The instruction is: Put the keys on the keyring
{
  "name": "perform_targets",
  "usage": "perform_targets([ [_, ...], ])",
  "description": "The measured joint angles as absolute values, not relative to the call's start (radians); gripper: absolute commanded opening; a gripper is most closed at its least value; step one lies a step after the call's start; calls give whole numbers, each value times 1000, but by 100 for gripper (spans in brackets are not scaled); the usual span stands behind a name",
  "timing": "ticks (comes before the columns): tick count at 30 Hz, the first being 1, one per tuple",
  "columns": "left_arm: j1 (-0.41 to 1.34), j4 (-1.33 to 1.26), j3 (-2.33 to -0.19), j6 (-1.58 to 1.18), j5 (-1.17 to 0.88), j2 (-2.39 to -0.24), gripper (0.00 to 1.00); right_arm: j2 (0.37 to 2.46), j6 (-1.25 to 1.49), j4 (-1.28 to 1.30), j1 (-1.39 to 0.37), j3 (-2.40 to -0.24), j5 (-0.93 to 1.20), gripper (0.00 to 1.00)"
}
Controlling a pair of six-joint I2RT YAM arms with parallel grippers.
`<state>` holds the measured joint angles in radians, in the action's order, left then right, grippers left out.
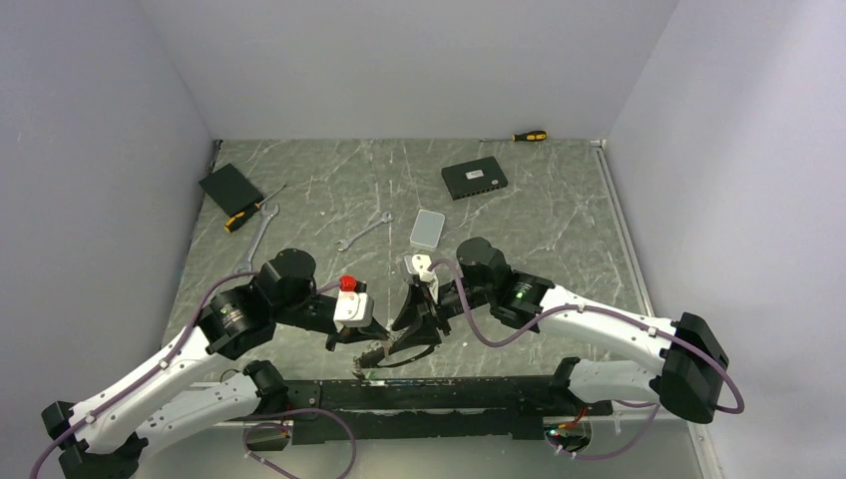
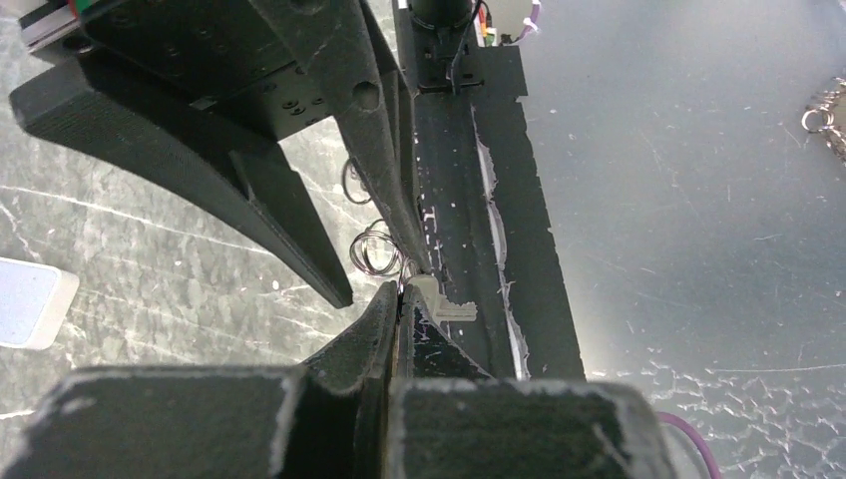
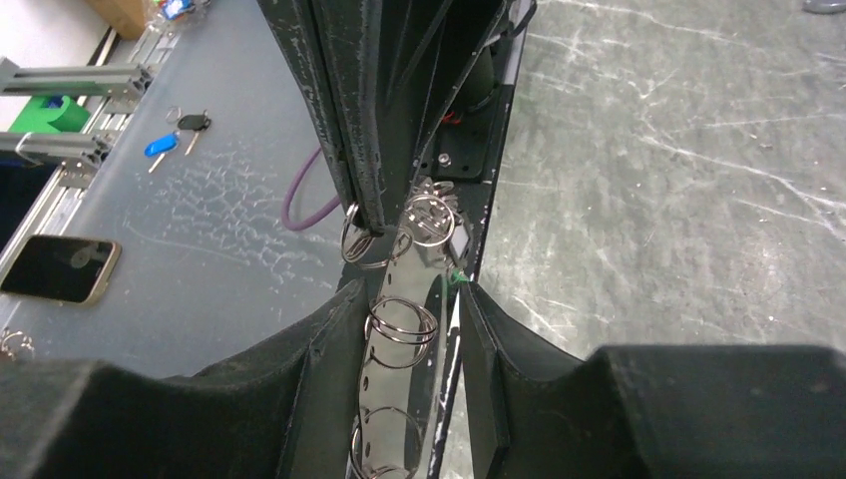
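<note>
The keyring (image 3: pixel 402 324) is a bunch of thin wire rings strung along a flat silver strip (image 3: pixel 417 261), held above the table's near edge. My right gripper (image 3: pixel 409 291) has closed in on it from both sides; its fingers (image 3: pixel 324 344) flank the strip, with an edge-on silver piece and a green speck at the right pad. My left gripper (image 2: pixel 404 291) is shut, with a small pale key (image 2: pixel 449 307) sticking out of its tips beside wire loops (image 2: pixel 371 249). In the top view, both grippers (image 1: pixel 371 347) (image 1: pixel 411 337) meet tip to tip.
Two wrenches (image 1: pixel 364 232) (image 1: pixel 261 232), two screwdrivers (image 1: pixel 528 136) (image 1: pixel 244 215), a white box (image 1: pixel 427 228), a black box (image 1: pixel 475 179) and a black pad (image 1: pixel 229 185) lie farther back. A black rail (image 1: pixel 449 394) runs just below the grippers. A phone (image 3: pixel 60 269) and tagged keys (image 3: pixel 175 135) lie on the grey bench.
</note>
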<state>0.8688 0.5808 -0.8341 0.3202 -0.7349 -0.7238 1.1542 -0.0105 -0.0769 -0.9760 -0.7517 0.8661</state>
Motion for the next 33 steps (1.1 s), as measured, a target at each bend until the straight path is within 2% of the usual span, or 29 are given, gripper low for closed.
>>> perform_targets([
  [5,867,589,-834,334,-764,-730,0,1172,-47,-23,-976,-793,883,42],
  [13,863,602,-830,359,-795,-739,0,1172,-101,86,-964,-868,897,48],
  [19,860,612,-821,376,-813,-739,0,1167,-118,106,-902,-897,892,45],
  [25,859,612,-821,380,-829,-739,0,1178,-83,18,-886,-897,884,41],
  [33,857,612,-821,380,-844,-739,0,1315,-55,-36,-892,-899,907,39],
])
